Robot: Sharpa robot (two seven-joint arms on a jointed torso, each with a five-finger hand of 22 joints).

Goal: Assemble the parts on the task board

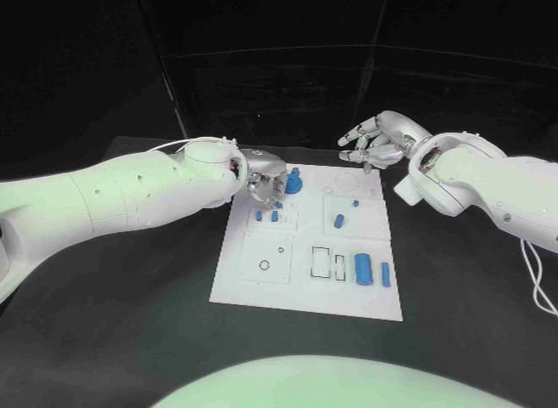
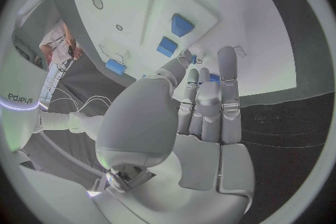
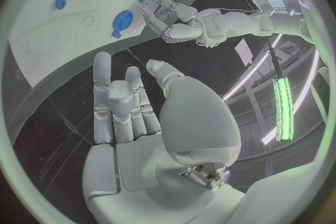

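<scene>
The left silver hand (image 1: 262,177) hangs fingers-down over the white rectangular task board (image 1: 306,293) at its far left, beside a standing blue plastic part (image 1: 295,179); whether it pinches anything I cannot tell. The right silver hand (image 1: 379,140), spread and holding nothing, waits beyond the far edge, probably leaving room.

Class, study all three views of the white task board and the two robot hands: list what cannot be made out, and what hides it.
- Head view: the left robot hand covers the task board corner; contact with the upright blue part is unclear.
- Left wrist view: its own fingers hide parts behind them.
- Head view: the small blue parts are too tiny to identify.
- The right robot hand hovers, apparently empty.
</scene>
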